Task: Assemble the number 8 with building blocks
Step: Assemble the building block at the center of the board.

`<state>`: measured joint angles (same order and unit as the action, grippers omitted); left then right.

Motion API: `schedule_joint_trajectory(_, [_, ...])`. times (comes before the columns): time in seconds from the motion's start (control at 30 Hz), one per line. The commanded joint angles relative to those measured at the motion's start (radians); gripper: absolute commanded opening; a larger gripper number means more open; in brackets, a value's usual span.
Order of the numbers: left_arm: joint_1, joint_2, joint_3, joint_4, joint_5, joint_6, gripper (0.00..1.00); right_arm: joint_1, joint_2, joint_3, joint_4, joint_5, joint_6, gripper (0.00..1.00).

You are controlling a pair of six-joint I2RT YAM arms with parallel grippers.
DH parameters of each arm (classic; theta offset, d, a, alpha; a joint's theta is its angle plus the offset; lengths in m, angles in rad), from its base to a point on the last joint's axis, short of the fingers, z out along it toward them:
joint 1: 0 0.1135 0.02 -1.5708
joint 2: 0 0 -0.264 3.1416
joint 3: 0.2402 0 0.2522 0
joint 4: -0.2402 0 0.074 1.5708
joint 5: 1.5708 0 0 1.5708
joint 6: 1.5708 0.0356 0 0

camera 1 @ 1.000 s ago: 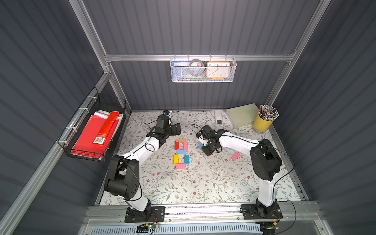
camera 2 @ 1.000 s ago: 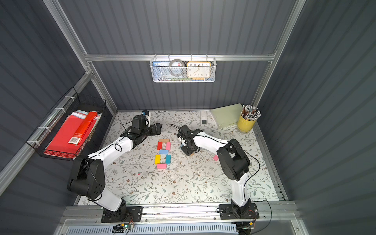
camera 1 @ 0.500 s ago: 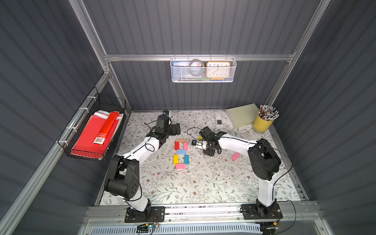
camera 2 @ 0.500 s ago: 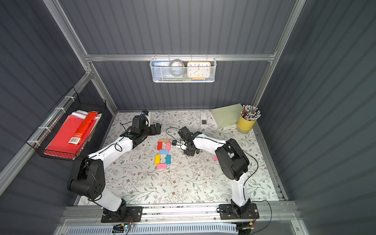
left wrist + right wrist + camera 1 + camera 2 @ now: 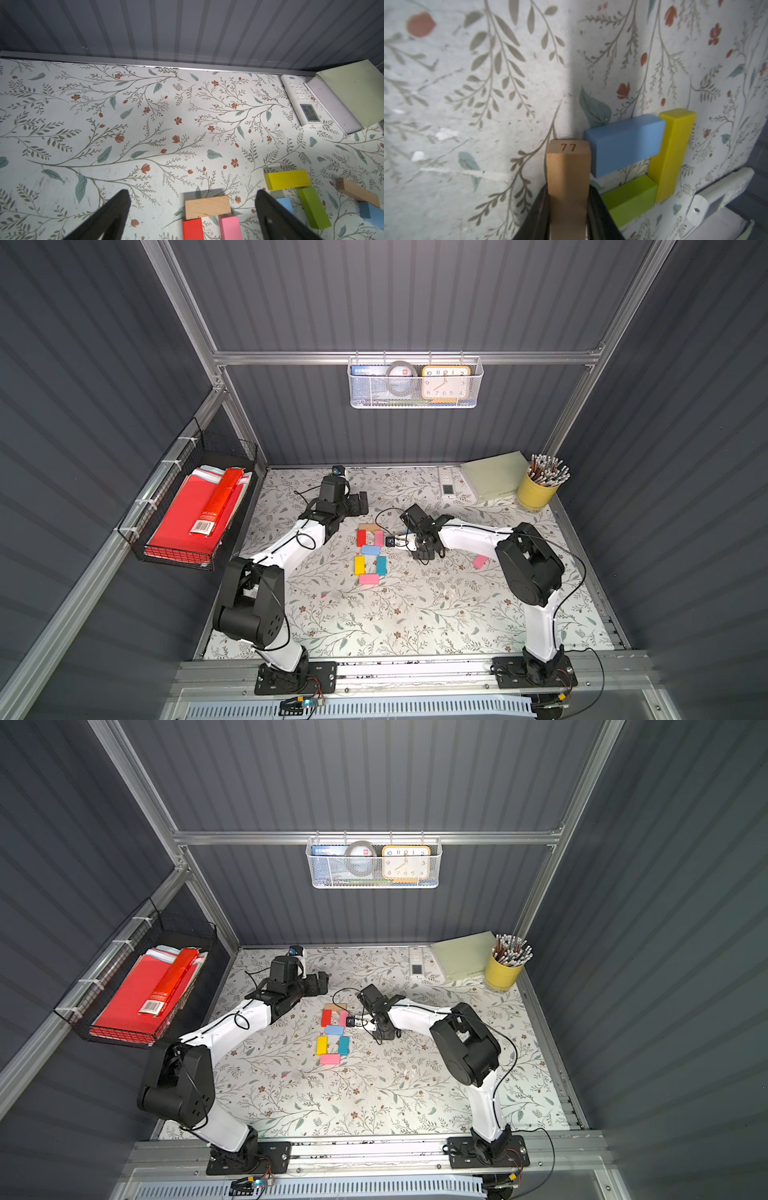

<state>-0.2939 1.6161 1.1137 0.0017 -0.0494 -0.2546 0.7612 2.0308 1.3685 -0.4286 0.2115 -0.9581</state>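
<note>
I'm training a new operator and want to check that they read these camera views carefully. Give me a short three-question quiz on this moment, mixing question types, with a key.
1. True or false: the left gripper is shut on a block.
2. What is in the right gripper? A) nothing B) a tan block marked 77 C) a purple block
3. Fill in: the middle bar of the number 8 is a ____ block.

Key
1. False: its jaws stand wide apart with nothing between them.
2. B
3. The light blue block.
</note>
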Motion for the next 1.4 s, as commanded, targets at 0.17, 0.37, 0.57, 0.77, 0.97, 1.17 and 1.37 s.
schedule_joint_trajectory(0.17, [-0.002,-0.045,-0.009,-0.002,-0.01,0.002,0.98,0.0,0.01,-0.033,-0.019,0.027,-0.012,0.33])
schedule_joint_trajectory(0.37, [-0.002,-0.047,-0.009,-0.002,-0.01,0.003,0.98,0.0,-0.023,-0.065,0.003,0.015,-0.028,0.54])
schedule_joint_trajectory(0.57, [-0.002,-0.046,-0.009,-0.002,-0.009,0.002,0.98,0.0,-0.045,-0.091,0.04,0.041,-0.056,0.56])
schedule_joint_trajectory(0.77, [-0.002,-0.044,-0.009,-0.002,-0.007,0.003,0.98,0.0,-0.053,-0.114,0.099,0.082,-0.087,0.56])
schedule_joint_trajectory(0.97, [-0.002,-0.045,-0.009,-0.002,-0.007,0.004,0.98,-0.001,-0.044,-0.118,0.115,0.101,-0.094,0.56])
schedule_joint_trajectory(1.17, [-0.002,-0.041,-0.009,-0.003,-0.006,0.003,0.98,-0.003,-0.042,-0.118,0.128,0.116,-0.1,0.56])
schedule_joint_trajectory(1.37, [-0.002,-0.041,-0.009,-0.002,-0.006,0.004,0.98,-0.004,-0.045,-0.124,0.147,0.129,-0.107,0.56])
